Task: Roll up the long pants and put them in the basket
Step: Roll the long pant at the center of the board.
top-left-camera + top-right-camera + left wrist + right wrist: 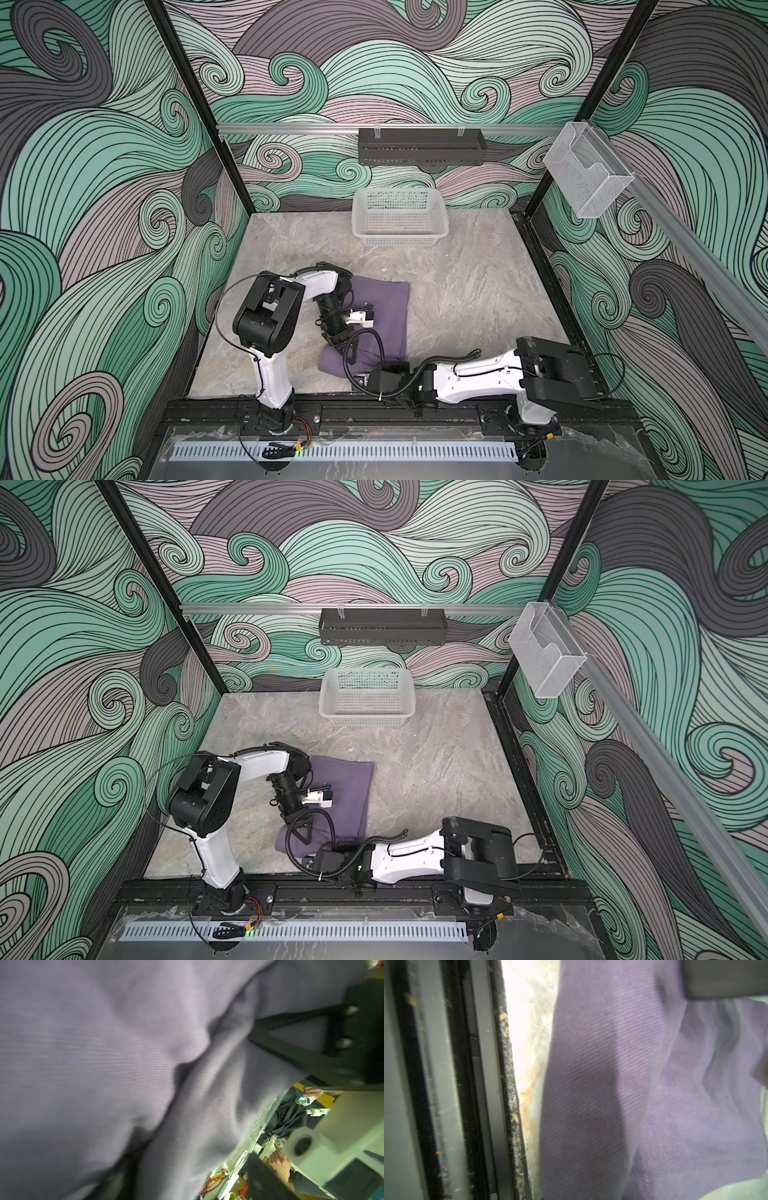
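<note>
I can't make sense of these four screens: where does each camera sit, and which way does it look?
Both top views: two side-by-side eyes high above the arms' bases, looking down at the table, left arm, right arm, long pants and basket.
Left wrist: on the left arm, close over the pants; one black finger shows.
Right wrist: on the right arm, facing pants beside the front rail; a dark finger shows.
Shared: every view shows the pants.

Dusty-purple long pants [390,320] [351,796]: folded flat strip, near end loosely rolled.
</note>
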{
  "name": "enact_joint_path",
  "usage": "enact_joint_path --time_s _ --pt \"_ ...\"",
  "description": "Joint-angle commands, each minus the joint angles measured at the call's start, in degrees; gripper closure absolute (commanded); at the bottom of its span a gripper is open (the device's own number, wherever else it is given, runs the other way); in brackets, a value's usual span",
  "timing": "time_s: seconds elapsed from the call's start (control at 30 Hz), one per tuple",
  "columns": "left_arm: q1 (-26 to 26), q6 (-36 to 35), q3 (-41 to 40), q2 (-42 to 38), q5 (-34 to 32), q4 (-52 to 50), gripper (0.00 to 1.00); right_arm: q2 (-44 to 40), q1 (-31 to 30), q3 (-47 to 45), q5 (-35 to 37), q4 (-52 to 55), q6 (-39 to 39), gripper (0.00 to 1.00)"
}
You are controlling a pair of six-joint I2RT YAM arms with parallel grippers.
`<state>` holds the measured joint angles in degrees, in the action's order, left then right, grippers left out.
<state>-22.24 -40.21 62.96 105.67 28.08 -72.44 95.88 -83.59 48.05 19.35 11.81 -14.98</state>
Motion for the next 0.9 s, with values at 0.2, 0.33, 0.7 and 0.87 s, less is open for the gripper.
enact_joint_path --time_s 0.2,0.33,0.7,0.87 --pt "11.38 -7.78 6.29 -9.43 -2.99 -7.09 0.01 -11.29 10.1 -2.17 -26.66 8.49 -4.23 1.0" --pt "13.1 -8.46 3.94 -13.91 -6.73 -3.81 0.01 -13.34 16.55 -1.71 -36.04 7.62 -4.82 1.0" --pt "13.11 -15.06 -3.53 -21.31 5.11 0.2 0.01 1.95 28.1 9.42 -58.88 13.67 -10.55 0.92" --pt "13.01 -16.06 -3.28 -17.84 10.56 1.49 0.01 6.11 29.77 11.39 -63.19 13.56 -10.81 0.89"
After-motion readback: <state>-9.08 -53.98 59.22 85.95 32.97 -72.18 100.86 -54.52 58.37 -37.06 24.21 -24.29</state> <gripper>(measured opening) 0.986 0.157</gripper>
